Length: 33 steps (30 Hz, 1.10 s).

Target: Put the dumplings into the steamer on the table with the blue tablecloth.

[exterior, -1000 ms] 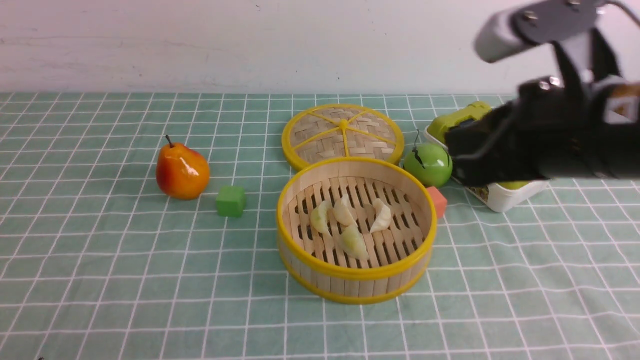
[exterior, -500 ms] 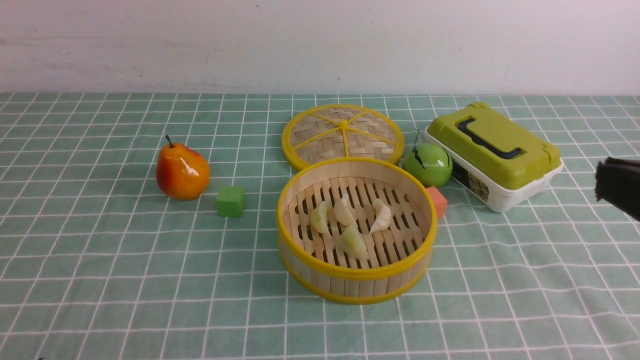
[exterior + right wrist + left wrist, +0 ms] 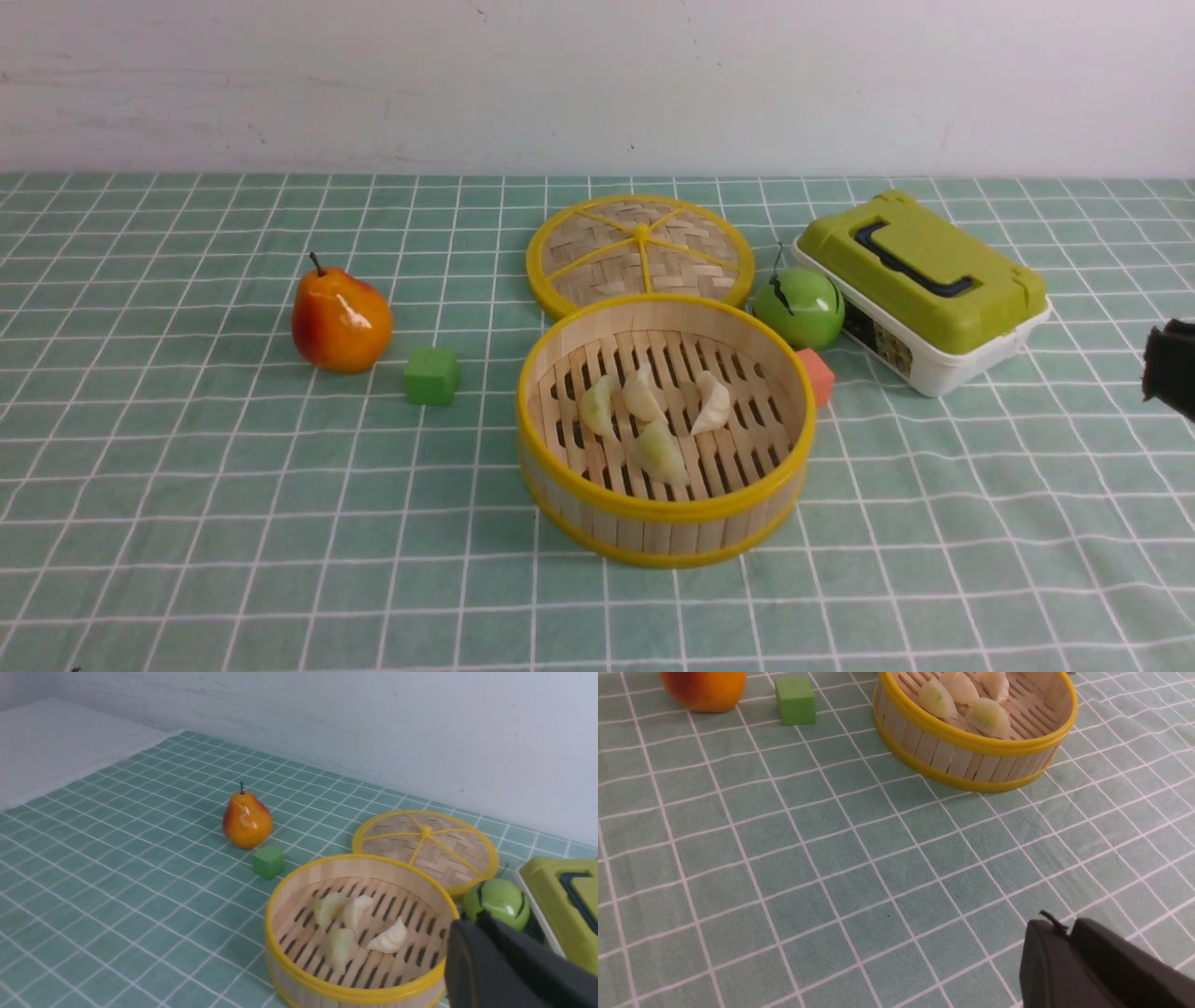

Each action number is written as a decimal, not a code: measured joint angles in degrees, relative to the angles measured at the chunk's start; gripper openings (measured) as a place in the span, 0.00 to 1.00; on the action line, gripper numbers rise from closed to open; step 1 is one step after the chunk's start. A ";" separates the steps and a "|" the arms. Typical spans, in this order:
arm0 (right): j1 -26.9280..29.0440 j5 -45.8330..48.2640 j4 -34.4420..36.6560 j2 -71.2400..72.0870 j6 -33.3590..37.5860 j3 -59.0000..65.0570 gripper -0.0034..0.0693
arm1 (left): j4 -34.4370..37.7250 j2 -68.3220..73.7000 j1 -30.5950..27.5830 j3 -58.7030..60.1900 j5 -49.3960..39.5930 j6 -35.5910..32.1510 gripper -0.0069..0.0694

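The robot's jaws [image 3: 1068, 933] look dark grey to black, with narrow, tapering tips.

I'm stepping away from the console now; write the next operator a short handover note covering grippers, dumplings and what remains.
Right gripper: shut, fingers together, holding nothing.
Left gripper: fingers look closed over bare cloth, nothing held.
Job's things: the steamer sits mid-table on the checked tablecloth; the lid lies behind it.
Done: four dumplings are on the slatted floor inside.
Left: no dumpling shows outside, so probably only parking the arms.
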State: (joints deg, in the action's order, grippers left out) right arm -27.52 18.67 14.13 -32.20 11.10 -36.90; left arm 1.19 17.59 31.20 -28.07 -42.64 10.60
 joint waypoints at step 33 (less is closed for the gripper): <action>28.95 3.25 -12.64 32.83 -19.10 37.94 0.04 | 0.00 0.00 0.00 0.06 0.00 0.00 0.21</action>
State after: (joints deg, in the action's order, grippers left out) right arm 1.44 21.92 1.49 0.63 -8.00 1.04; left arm 1.19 17.59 31.20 -28.01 -42.64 10.60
